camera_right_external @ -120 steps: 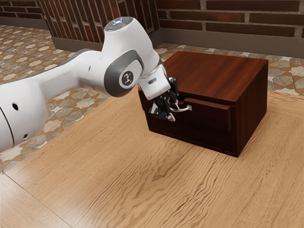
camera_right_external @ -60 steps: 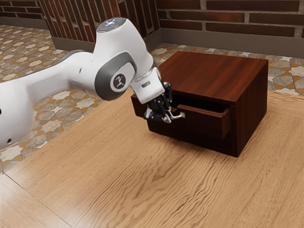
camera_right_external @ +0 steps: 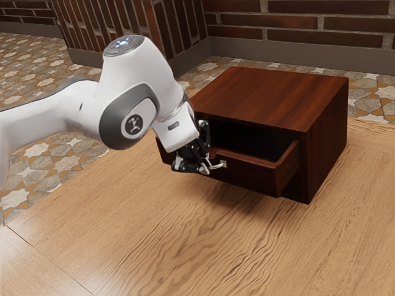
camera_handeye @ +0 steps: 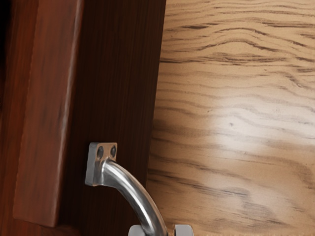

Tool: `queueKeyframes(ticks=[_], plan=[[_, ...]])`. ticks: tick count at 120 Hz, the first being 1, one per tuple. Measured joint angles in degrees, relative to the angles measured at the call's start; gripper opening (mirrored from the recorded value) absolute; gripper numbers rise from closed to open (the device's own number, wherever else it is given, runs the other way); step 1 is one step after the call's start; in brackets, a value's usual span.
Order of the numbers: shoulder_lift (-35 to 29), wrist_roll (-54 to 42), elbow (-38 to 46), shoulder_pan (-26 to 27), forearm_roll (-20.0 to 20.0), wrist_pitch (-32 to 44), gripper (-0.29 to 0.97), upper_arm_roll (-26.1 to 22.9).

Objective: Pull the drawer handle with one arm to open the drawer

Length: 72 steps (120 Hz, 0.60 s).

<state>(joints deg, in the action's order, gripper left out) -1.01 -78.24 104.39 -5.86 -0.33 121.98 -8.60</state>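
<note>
Wooden drawer (camera_right_external: 247,174) juts from its cabinet (camera_right_external: 278,98) above the table (camera_right_external: 185,246), hand (camera_right_external: 200,166) clamped round its metal handle (camera_handeye: 132,191).

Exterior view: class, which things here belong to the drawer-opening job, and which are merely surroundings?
Belong to the job: gripper, shut on the drawer handle; drawer, partly pulled out; cabinet.
Just surroundings: wooden table; brick wall; tiled floor.

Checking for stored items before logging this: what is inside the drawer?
The drawer stands partly open: only a dark cavity and the tops of its inner walls show, no item visible. Its floor is hidden behind its front and inside the cabinet.
</note>
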Motion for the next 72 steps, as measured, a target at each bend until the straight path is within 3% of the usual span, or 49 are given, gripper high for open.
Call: queueKeyframes(ticks=[21, 32, 42, 49, 58, 72], plan=[[-6.11, 0.94, 5.76, -0.02, -0.25, 0.95, -0.05, -0.39], [-13.87, 1.52, 11.11, 3.52, -0.94, 1.56, -0.05, -0.57], [-26.18, 2.07, 10.49, 7.94, -1.05, 1.32, 0.11, -5.06], [-29.68, 2.39, 6.17, 8.75, -1.17, -1.00, 0.25, -7.45], [-28.01, 2.74, 2.11, 9.11, -1.47, -5.61, 0.38, -8.28], [-16.07, 3.24, -7.48, 12.43, -1.61, -13.81, 0.52, -9.54]])
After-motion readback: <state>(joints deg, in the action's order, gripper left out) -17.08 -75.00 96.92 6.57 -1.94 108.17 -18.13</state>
